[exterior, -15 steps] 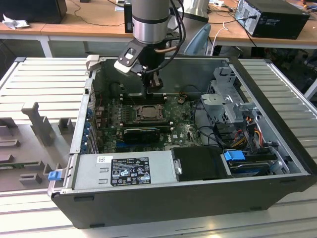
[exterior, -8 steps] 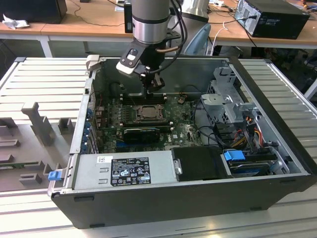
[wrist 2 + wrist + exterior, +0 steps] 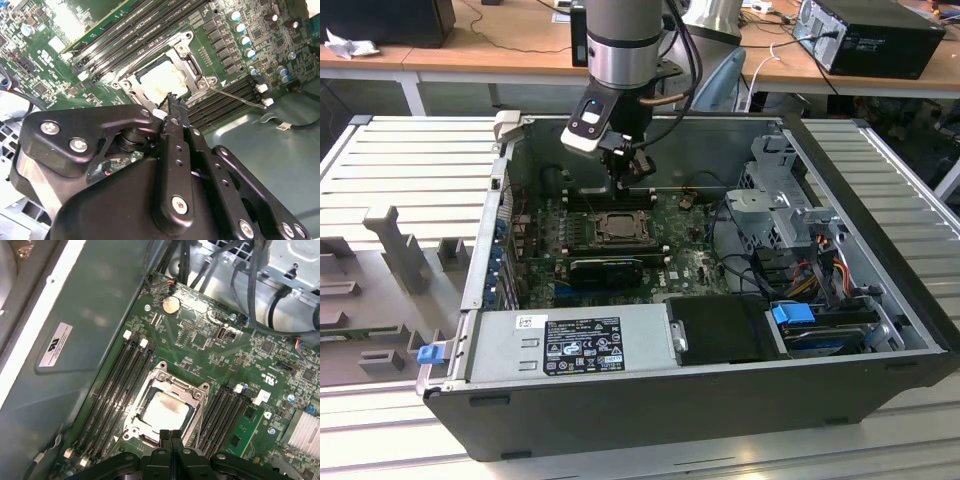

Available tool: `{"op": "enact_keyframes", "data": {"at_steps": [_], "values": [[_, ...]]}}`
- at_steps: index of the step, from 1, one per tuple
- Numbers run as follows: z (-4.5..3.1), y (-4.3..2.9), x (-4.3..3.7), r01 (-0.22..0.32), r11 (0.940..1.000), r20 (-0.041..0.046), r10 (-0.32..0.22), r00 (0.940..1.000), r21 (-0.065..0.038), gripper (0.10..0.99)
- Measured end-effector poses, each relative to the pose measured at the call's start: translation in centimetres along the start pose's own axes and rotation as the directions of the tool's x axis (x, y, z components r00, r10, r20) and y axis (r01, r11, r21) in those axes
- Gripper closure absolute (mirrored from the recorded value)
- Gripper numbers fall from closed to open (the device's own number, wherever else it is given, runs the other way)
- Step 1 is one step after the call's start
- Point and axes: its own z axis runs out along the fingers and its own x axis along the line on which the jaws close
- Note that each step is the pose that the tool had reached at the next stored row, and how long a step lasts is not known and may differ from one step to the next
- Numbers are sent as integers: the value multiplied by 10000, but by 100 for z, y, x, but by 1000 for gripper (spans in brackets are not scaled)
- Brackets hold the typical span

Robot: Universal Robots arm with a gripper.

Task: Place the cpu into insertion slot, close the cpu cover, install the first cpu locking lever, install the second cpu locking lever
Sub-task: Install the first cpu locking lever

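Cpu [image 3: 165,410] seated under lowered cpu cover [image 3: 194,394], one locking lever [image 3: 235,96] apparently unlatched, jaws pressed together, empty.

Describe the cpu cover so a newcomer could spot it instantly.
Inside the open computer case, look at the green motherboard. Mid-board, between two banks of long black memory slots, sits the cpu cover: a square metal frame lying flat around the silver cpu, unlike the slim slots beside it.
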Motion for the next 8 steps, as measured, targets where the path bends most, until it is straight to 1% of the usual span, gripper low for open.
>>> {"op": "enact_keyframes", "data": {"at_steps": [4, 8], "values": [[0, 0, 0, 419, 9991, -11, -419, 9991, 5, 980], [0, 0, 0, 805, 9968, -22, -805, 9968, 8, 980]]}}
